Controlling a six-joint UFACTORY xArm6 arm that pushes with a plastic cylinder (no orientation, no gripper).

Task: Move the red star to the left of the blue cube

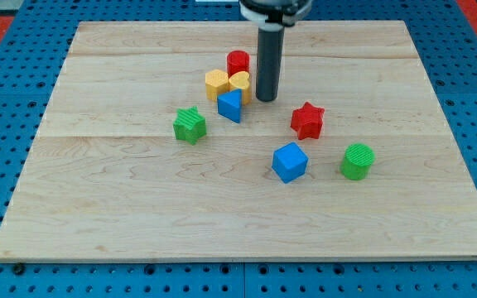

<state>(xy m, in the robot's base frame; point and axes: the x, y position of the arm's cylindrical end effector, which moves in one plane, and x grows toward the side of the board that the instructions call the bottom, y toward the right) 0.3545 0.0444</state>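
The red star lies right of the board's middle. The blue cube sits just below it and slightly to its left, with a small gap between them. My tip stands above and to the left of the red star, right beside the yellow block of the upper cluster. The tip touches neither the star nor the cube.
A cluster sits by the tip: a red cylinder, a yellow hexagon, the yellow block, and a blue triangular block. A green star lies to the left. A green cylinder stands right of the blue cube. All rest on the wooden board.
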